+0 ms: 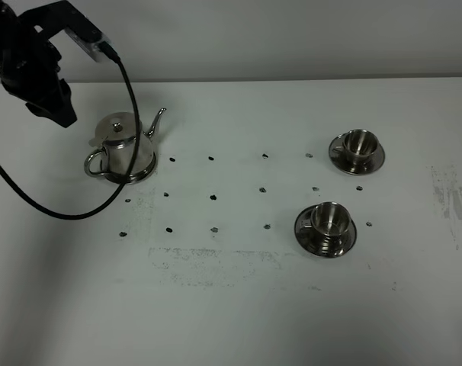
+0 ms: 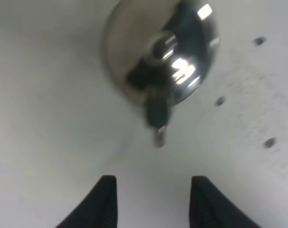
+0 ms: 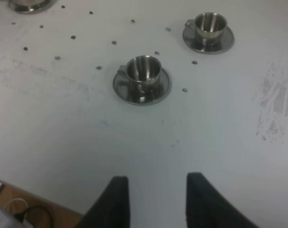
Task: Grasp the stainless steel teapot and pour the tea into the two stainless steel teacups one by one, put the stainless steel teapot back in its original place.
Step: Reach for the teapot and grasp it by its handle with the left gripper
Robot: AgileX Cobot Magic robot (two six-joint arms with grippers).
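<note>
The stainless steel teapot (image 1: pixel 122 145) stands on the white table at the left, with its spout toward the back right and its handle to the left. My left gripper (image 1: pixel 62 116) hangs above and behind-left of it, open and empty. In the left wrist view the teapot (image 2: pixel 160 52) appears blurred beyond the open gripper (image 2: pixel 153 183). Two stainless steel teacups on saucers stand at the right, one further back (image 1: pixel 358 145) and one nearer (image 1: pixel 328 221). The right wrist view shows both cups, the nearer (image 3: pixel 143 71) and the farther (image 3: pixel 209 24), well beyond my open, empty right gripper (image 3: pixel 156 180).
A black cable (image 1: pixel 71 213) loops from the left arm down across the table, passing in front of the teapot. Rows of black dots (image 1: pixel 213 197) mark the table. Scuff marks (image 1: pixel 452 198) lie at the right. The table's near edge (image 3: pixel 20 187) shows in the right wrist view.
</note>
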